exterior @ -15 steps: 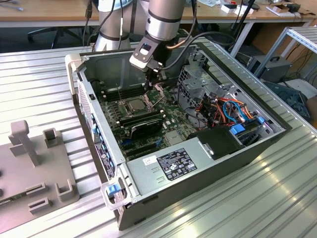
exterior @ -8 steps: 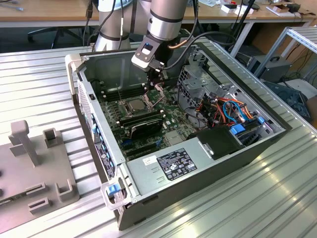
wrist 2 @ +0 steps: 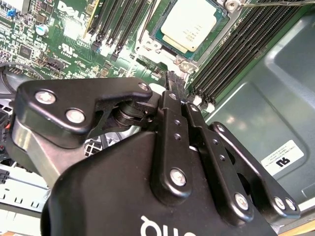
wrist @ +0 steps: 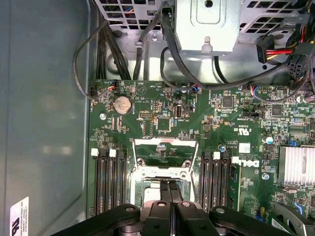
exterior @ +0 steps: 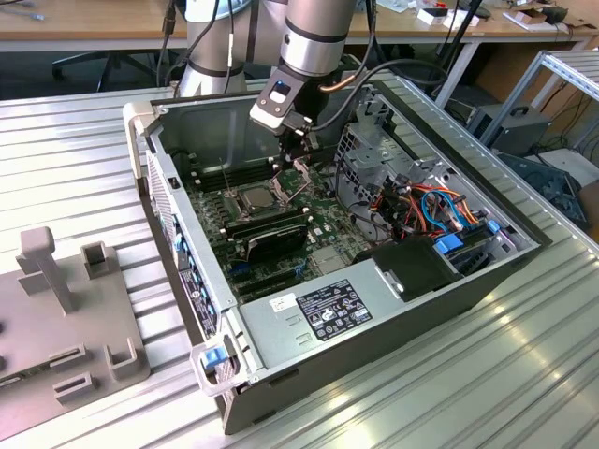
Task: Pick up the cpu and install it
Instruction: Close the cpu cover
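Computer case (exterior: pixel 178 215) on ribbed metal table (exterior: pixel 75 159), wooden desks (exterior: pixel 94 19) behind. The cpu (wrist 2: pixel 192 22), a pale silver square, sits in the socket (wrist 2: pixel 222 18); gripper (wrist 2: pixel 172 83) fingers pressed together nearby.

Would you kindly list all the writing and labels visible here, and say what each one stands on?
Power supply label: print too small to read.
Case wall sticker: a mark and fine print, unreadable.
Motherboard: white maker's logo; component codes too small to read.
cpu: faint markings, blurred.
gripper casing: white lettering, cut off.
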Motion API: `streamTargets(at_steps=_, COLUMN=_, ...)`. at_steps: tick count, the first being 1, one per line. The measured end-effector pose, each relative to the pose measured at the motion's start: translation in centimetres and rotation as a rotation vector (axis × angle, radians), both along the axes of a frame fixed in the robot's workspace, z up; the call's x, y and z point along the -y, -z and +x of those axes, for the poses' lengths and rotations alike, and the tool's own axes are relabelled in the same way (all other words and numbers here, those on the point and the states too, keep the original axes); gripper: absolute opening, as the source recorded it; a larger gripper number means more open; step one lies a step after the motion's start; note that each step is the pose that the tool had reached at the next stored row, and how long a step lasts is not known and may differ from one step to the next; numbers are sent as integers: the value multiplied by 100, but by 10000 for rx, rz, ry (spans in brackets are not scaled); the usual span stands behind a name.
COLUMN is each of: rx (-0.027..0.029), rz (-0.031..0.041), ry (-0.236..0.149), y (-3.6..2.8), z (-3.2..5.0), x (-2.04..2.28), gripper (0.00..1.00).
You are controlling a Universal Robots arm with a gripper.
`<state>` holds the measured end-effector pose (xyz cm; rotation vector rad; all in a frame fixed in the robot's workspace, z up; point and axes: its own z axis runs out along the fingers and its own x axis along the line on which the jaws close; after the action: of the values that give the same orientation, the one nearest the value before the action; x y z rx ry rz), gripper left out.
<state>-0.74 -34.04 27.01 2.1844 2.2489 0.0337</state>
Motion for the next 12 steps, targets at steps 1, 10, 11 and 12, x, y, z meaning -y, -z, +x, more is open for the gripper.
streamTargets(at_steps=1, rx=0, rz=0, ry=0, y=0, z=1, x=0, gripper=11)
streamTargets(at_steps=10, rx=0, rz=0, ry=-2, y=0, z=15, x=0, gripper=11)
streamTargets(at_steps=11, rx=0, rz=0, ry=-2, y=0, z=17, x=0, gripper=11)
streamTargets(at_steps=12, rx=1, rz=0, ry=-1, y=0, z=22, x=0, gripper=11)
